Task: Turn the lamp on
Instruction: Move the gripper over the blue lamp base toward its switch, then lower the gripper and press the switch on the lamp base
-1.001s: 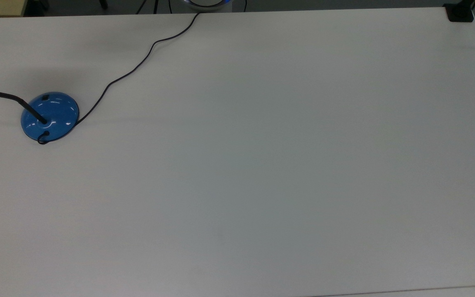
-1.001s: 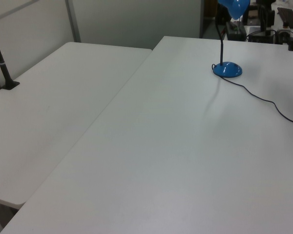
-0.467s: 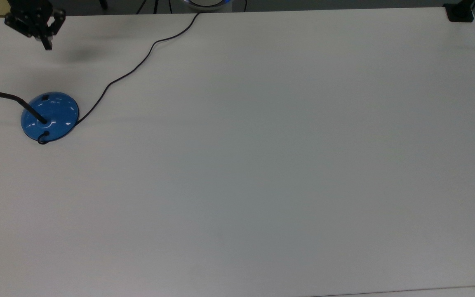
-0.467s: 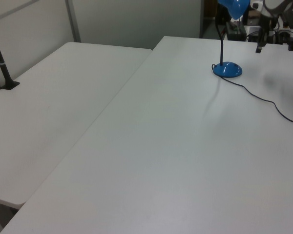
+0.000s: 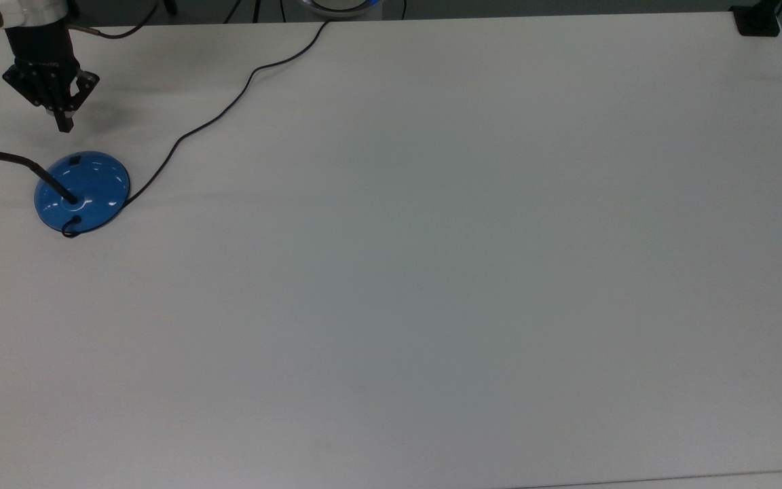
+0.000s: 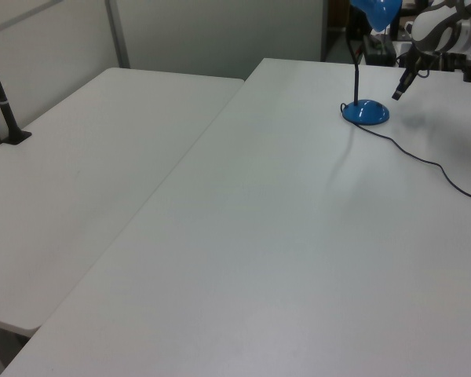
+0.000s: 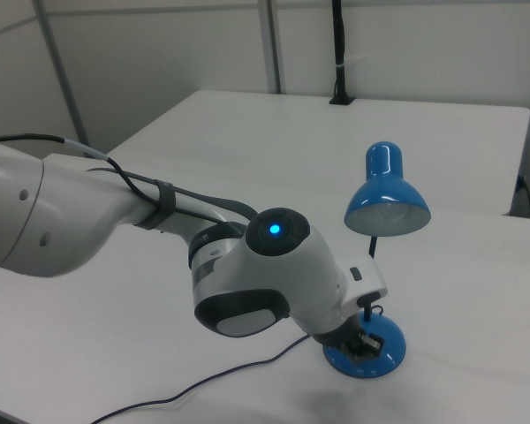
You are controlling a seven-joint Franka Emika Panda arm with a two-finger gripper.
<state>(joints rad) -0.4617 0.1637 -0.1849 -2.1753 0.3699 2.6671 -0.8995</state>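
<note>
Blue desk lamp [image 5: 82, 191] near the top view's left edge of a white table [image 5: 432, 272], domed base flat on the surface. Small dark switch [image 5: 74, 161] on the base's upper side. Thin black neck [image 6: 355, 82] rising to a blue shade [image 7: 386, 198], unlit in the right view. Black cord [image 5: 228, 109] trailing from the base across the table to its far edge. Black gripper [image 5: 63, 125] hanging just above the switch in the top view, not touching the base, fingers pressed together into one point. In the left view, gripper [image 6: 396, 93] just right of the base. White arm [image 7: 247, 278] large in the right view's foreground.
</note>
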